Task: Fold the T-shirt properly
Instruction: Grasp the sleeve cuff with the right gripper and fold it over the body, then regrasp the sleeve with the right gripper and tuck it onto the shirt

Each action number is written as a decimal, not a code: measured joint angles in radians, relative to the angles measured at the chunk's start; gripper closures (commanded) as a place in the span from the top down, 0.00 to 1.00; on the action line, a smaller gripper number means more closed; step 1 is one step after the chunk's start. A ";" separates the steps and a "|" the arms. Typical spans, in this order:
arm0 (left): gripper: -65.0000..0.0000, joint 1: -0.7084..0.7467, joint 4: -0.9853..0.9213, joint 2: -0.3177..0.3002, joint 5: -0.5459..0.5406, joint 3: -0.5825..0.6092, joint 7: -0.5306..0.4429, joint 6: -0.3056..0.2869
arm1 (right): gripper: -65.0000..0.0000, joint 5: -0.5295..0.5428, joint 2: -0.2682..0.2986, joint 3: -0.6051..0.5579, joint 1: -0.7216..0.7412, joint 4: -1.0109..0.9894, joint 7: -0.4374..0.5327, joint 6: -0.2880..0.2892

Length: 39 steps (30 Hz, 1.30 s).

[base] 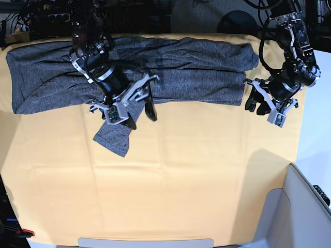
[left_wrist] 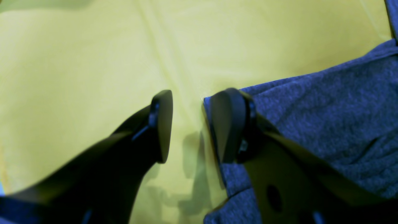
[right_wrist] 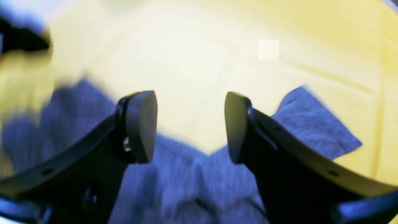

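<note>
From my remote station I see the T-shirt (base: 181,64) stretched across the far side of the yellow table cloth (base: 181,181), my left gripper (left_wrist: 189,127) and right gripper (right_wrist: 190,126) both parted and empty at its near edge.

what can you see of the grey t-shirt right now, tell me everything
The T-shirt is dark heather-grey, soft mottled knit with no print. It lies gathered and creased in a long band across the far side of the yellow table cloth. One flap hangs out toward the near side. The right gripper stands open above it, holding nothing. The left gripper is open at the band's end corner.
</note>
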 measured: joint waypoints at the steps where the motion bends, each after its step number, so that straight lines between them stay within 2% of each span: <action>1: 0.36 0.000 0.000 -0.001 0.000 0.000 0.000 0.000 | 0.53 -0.006 -0.024 0.023 0.008 -0.019 -0.005 -0.067; 4: 0.36 0.000 0.000 -0.001 0.000 0.000 0.000 0.000 | 0.53 -0.005 -0.072 0.095 0.037 -0.082 -0.006 -0.198; 6: 0.36 0.000 0.000 -0.001 0.000 0.000 0.000 0.000 | 0.53 -0.006 -0.090 0.144 0.064 -0.126 -0.006 -0.221; 11: 0.36 0.000 0.000 -0.001 0.000 0.000 -0.003 0.000 | 0.53 -0.003 -0.157 0.282 0.135 -0.248 0.006 -0.223; 14: 0.36 0.000 -0.001 -0.001 0.001 0.000 -0.002 0.000 | 0.53 0.034 -0.163 0.374 0.168 -0.336 0.003 -0.225; 17: 0.36 0.000 -0.001 0.000 0.000 0.000 -0.003 0.000 | 0.53 0.139 -0.153 0.475 0.198 -0.429 0.006 -0.232; 20: 0.36 -0.001 -0.001 -0.001 0.000 0.000 -0.004 0.000 | 0.53 0.255 -0.151 0.540 0.225 -0.515 0.045 -0.214; 27: 0.36 0.000 -0.001 0.000 0.000 0.000 -0.003 0.000 | 0.53 0.293 -0.151 0.550 0.282 -0.623 0.088 -0.191; 35: 0.36 -0.004 -0.001 0.000 0.000 0.000 0.000 0.000 | 0.53 0.291 -0.146 0.518 0.304 -0.647 0.096 -0.204; 36: 0.36 -0.004 -0.001 0.000 0.001 0.000 0.000 0.000 | 0.53 0.286 -0.144 0.503 0.304 -0.646 0.096 -0.219; 39: 0.36 -0.006 -0.018 -0.001 -0.002 0.000 -0.001 0.000 | 0.53 0.283 -0.148 0.461 0.309 -0.629 0.095 -0.329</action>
